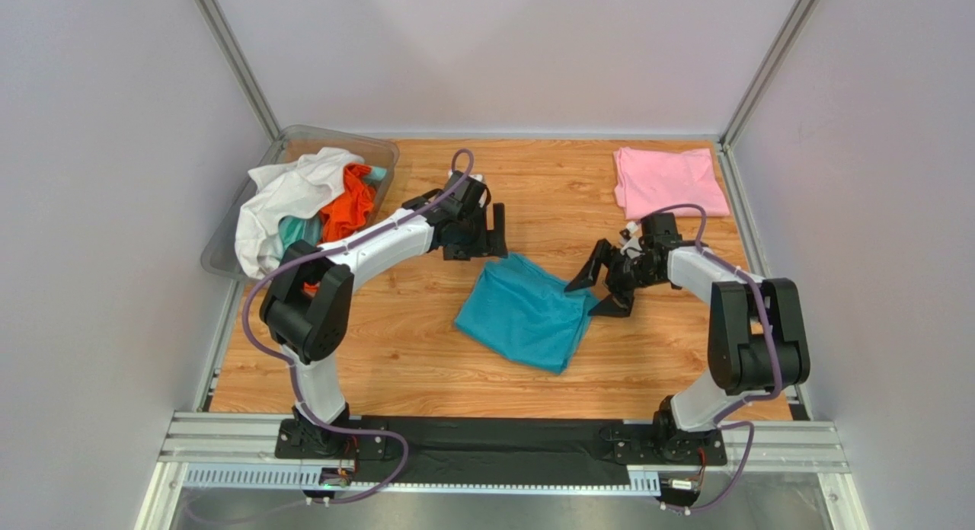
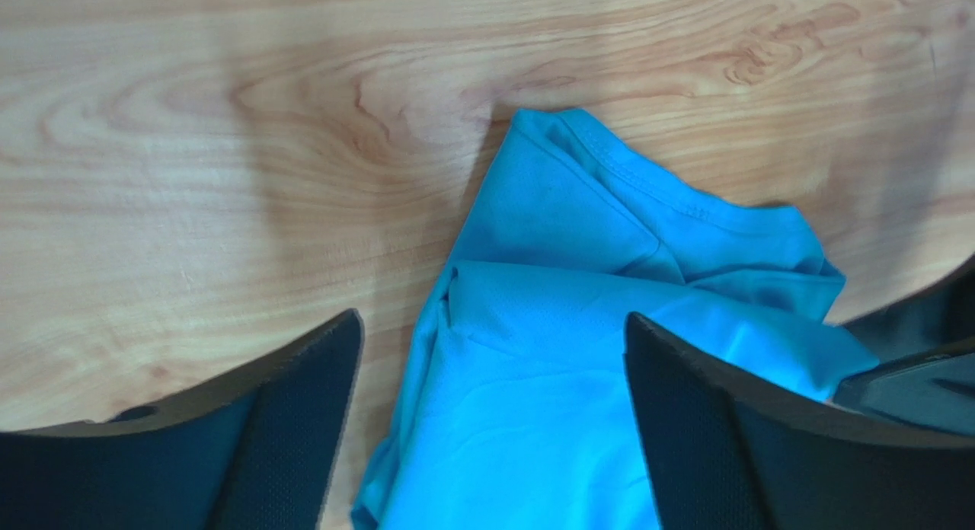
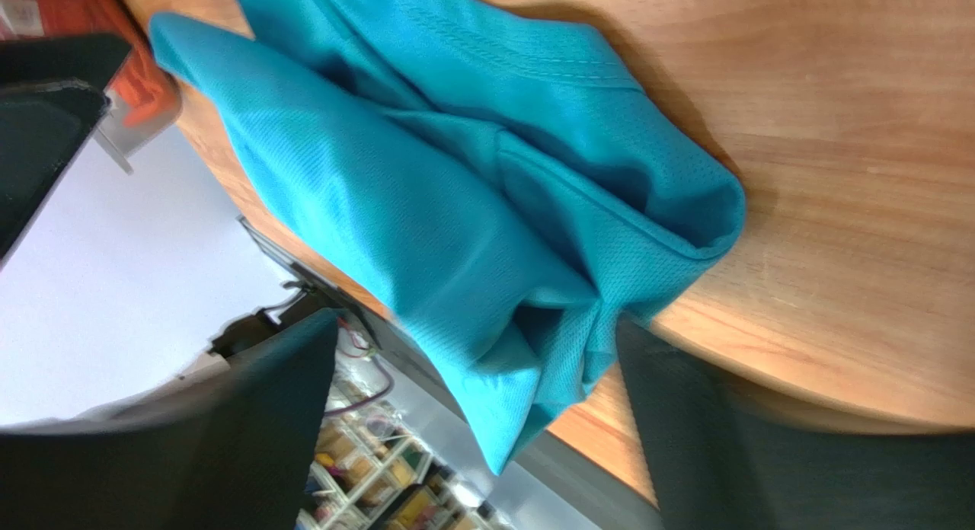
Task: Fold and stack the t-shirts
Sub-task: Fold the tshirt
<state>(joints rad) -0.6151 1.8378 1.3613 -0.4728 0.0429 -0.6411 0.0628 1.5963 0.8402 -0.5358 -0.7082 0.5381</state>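
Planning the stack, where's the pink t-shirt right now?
In the top view, the pink t-shirt lies folded at the far right corner of the table, just beyond the right tool.

We see the teal shirt [image 1: 526, 313], fine matt mesh cloth, on a smooth, faintly glossy wood-grain table [image 1: 389, 336]; the left gripper [image 2: 492, 324] has matt black, stippled fingers [image 2: 286, 439].

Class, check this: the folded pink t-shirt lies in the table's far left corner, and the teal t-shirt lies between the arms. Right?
Wrong corner: the top external view shows the pink t-shirt in the far right corner of the table. The teal t-shirt does lie between the left arm and the right arm.
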